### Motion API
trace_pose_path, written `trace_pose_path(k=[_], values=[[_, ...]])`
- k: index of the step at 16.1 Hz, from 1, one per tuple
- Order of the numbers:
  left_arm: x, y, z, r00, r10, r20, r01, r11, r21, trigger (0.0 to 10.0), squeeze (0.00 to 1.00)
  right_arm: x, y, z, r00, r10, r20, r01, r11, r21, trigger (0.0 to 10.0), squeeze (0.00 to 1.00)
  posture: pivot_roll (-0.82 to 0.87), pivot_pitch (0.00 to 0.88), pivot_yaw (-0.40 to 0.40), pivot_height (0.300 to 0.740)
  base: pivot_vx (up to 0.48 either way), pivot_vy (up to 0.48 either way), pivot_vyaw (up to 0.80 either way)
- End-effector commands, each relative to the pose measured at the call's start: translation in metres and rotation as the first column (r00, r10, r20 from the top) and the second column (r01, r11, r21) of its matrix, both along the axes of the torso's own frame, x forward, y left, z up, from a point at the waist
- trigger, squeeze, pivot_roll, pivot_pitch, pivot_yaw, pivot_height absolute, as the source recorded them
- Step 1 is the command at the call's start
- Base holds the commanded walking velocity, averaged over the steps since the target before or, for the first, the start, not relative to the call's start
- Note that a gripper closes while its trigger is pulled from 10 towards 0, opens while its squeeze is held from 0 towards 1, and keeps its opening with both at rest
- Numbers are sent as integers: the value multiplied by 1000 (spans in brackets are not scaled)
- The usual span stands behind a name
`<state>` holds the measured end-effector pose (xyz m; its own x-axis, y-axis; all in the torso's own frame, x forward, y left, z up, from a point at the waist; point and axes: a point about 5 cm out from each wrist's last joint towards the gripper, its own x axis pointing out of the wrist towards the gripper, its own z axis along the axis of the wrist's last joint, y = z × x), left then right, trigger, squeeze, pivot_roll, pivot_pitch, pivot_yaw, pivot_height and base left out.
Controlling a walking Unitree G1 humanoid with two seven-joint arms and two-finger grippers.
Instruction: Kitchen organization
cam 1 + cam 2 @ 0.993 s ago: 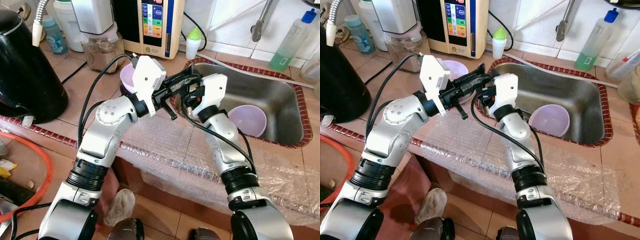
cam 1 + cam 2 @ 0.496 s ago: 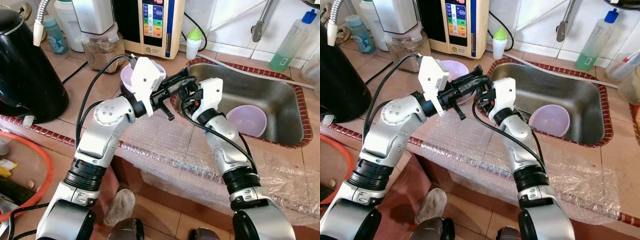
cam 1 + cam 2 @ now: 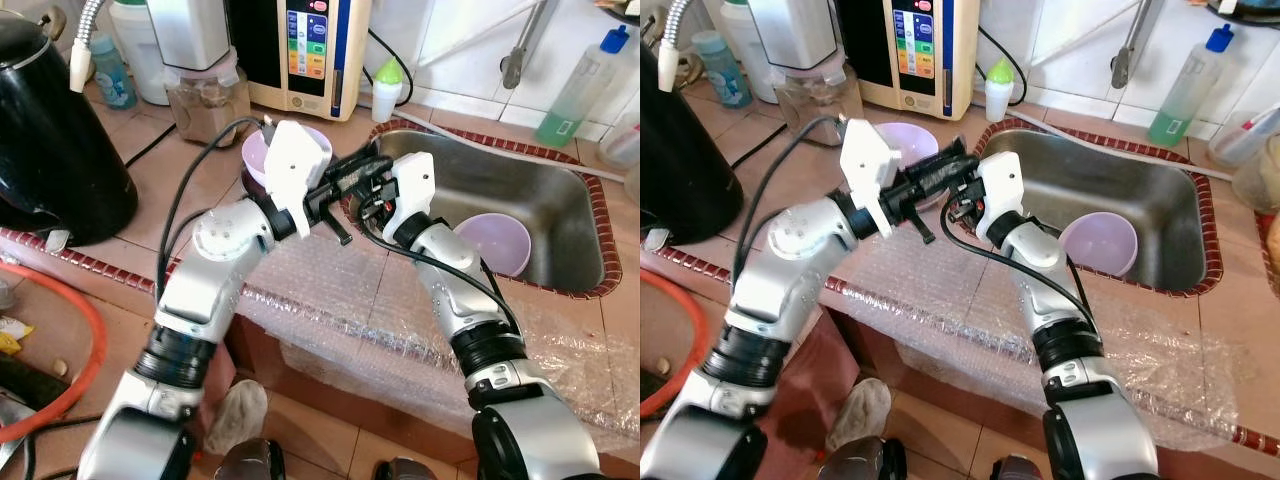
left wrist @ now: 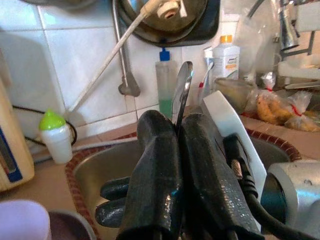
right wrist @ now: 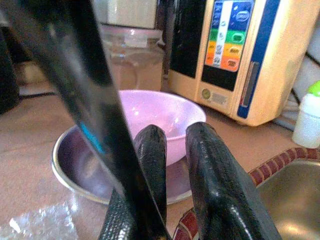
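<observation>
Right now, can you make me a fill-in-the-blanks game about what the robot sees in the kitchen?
1. The left gripper is shut on a metal ____.
2. One purple bowl lies inside the ____.
3. The pink bowl sits inside a ____ bowl on the counter.
4. The small white bottle has a ____ cap.

Missing words: spoon; sink; metal; green

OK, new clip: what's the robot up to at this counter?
The left gripper is shut on a spoon, held over the counter beside the sink. The right gripper sits right next to it, near a pink bowl nested in a metal bowl. A purple bowl lies in the sink.
</observation>
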<state>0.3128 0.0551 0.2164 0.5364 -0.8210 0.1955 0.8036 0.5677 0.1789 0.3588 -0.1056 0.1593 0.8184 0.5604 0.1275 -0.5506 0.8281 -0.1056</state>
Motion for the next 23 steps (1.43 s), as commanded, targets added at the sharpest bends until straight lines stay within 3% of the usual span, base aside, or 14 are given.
trace_pose_path(k=[1, 6, 7, 8, 12, 15, 19, 22, 23], values=[[-3, 8, -13, 1000, 13, -10, -13, 999, 41, 0, 0, 10, -36, 12, 991, -136, -5, 136, 989, 52, 0, 0, 0, 0, 6, 740, 0, 0, 0], [-4, 2, -26, 999, 11, 32, -14, 994, 105, 0, 0, 18, -48, 26, 989, -142, 31, 142, 990, -4, 0, 0, -20, 1, -17, 740, 0, 0, 0], [-3, 0, -28, 999, 27, 40, -32, 993, 110, 5529, 373, 18, -51, 25, 989, -148, 31, 148, 989, -8, 0, 0, -24, 0, -29, 740, 0, 0, 0], [-3, -1, -29, 999, 36, 36, -40, 995, 97, 10000, 1000, 19, -55, 25, 987, -157, 32, 157, 987, -14, 0, 0, -28, 0, -41, 740, 0, 0, 0], [3, 7, -33, 994, 102, 35, -104, 992, 67, 10000, 1000, 22, -71, 33, 984, -166, 69, 172, 981, -87, 0, 0, -49, 0, -40, 740, 0, 0, 0], [-2, 13, -37, 991, 129, 42, -131, 990, 53, 10000, 1000, 23, -77, 32, 981, -174, 89, 184, 974, -135, 0, 0, -36, 0, -28, 740, 0, 0, 0], [-14, 36, -63, 975, 195, -102, -190, 980, 58, 10000, 1000, 25, -70, 17, 989, -135, 56, 144, 965, -219, 0, 0, 35, 0, -51, 740, 0, 0, 0], [-26, 44, -77, 969, 174, -176, -160, 983, 87, 10000, 1000, 25, -67, 5, 991, -128, 40, 135, 940, -315, 157, 0, 41, 11, -34, 740, 0, 0, 0], [-28, 43, -79, 969, 160, -187, -144, 985, 96, 10000, 1000, 23, -68, 0, 991, -126, 34, 130, 931, -341, 2392, 0, 43, 15, -32, 740, 0, 0, 0]])
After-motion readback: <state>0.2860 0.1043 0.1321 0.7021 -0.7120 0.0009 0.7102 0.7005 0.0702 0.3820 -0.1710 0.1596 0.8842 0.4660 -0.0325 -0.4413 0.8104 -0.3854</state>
